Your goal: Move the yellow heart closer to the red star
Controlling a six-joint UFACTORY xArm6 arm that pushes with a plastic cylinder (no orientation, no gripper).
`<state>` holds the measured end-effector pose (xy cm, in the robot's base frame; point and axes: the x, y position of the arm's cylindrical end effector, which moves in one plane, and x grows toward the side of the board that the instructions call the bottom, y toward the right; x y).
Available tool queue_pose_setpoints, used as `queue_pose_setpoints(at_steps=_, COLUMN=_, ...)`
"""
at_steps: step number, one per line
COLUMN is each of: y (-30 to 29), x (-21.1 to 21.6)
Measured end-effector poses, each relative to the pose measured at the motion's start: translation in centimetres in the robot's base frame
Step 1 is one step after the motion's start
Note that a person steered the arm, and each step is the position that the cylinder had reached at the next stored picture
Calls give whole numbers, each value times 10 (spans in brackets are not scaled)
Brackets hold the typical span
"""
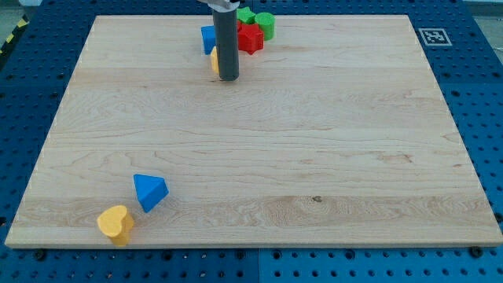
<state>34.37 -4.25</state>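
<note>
The yellow heart (115,224) lies near the board's bottom left corner, with a blue triangle (149,192) just up and right of it. The red star (251,37) sits at the view's top centre, in a cluster with a green block (265,24), another green block (245,15), a blue block (208,38) and a yellow block (214,60) partly hidden by the rod. My tip (228,78) rests on the board just below this cluster, right beside the hidden yellow block and far from the yellow heart.
The wooden board (314,141) lies on a blue perforated table. A black-and-white marker tag (434,36) sits at the board's top right corner.
</note>
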Motion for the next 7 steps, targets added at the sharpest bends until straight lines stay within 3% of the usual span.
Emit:
queue_pose_setpoints(at_steps=2, y=-11, x=-16)
queue_pose_setpoints(at_steps=4, y=-139, x=28)
queue_pose_setpoints(at_steps=6, y=-225, x=138)
queue_pose_setpoints(at_steps=7, y=-234, x=201)
